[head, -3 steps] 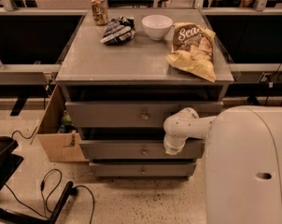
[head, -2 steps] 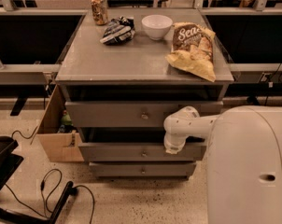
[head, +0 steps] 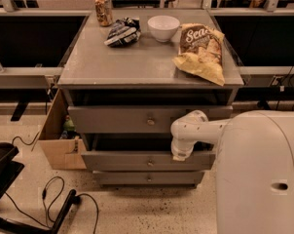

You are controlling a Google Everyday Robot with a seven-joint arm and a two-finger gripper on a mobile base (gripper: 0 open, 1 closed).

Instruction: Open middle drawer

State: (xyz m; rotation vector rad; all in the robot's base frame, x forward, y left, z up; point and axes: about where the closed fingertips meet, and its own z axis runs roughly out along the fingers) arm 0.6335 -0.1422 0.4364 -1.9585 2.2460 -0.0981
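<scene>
Second down under the counter [head: 88, 67], poking out slightly: middle drawer [head: 113, 161]. Looks rigid and rail-guided, so best pulled straight by the small knob [head: 149, 163] or top lip. Can't tell open or closed on the pincer [head: 180, 155], parked at that lip further right.

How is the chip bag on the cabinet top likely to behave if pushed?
The chip bag looks crumpled, so probably light and floppy, sliding or buckling rather than rolling. It lies near the right edge of the cabinet top, so a push might drop it. The gripper is below, at the middle drawer.
</scene>
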